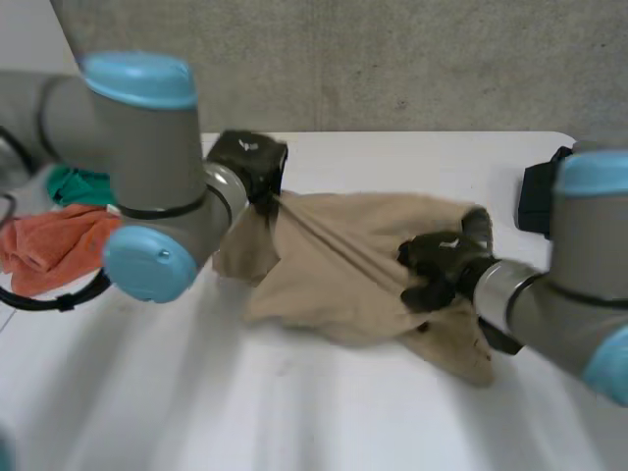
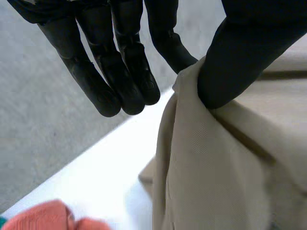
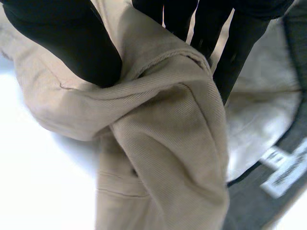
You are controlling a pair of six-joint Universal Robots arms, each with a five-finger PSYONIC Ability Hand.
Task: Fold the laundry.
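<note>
A beige garment [image 1: 334, 275] lies bunched in the middle of the white table [image 1: 294, 412]. My left hand [image 1: 250, 162] is at its far left corner and lifts it off the table. In the left wrist view the thumb [image 2: 230, 62] pinches the beige cloth [image 2: 230, 167] against one finger while the other fingers [image 2: 120, 72] hang straight beside it. My right hand [image 1: 442, 265] is on the garment's right part. Its thumb [image 3: 72, 43] and fingers are curled round a thick fold of the cloth [image 3: 168, 143]. A grey lining with a white label [image 3: 283, 167] lies beside that fold.
An orange cloth [image 1: 49, 245] and a green cloth [image 1: 78, 183] lie at the table's left side, behind my left arm. A black object [image 1: 540, 196] stands at the right edge. A grey wall runs behind the table's far edge.
</note>
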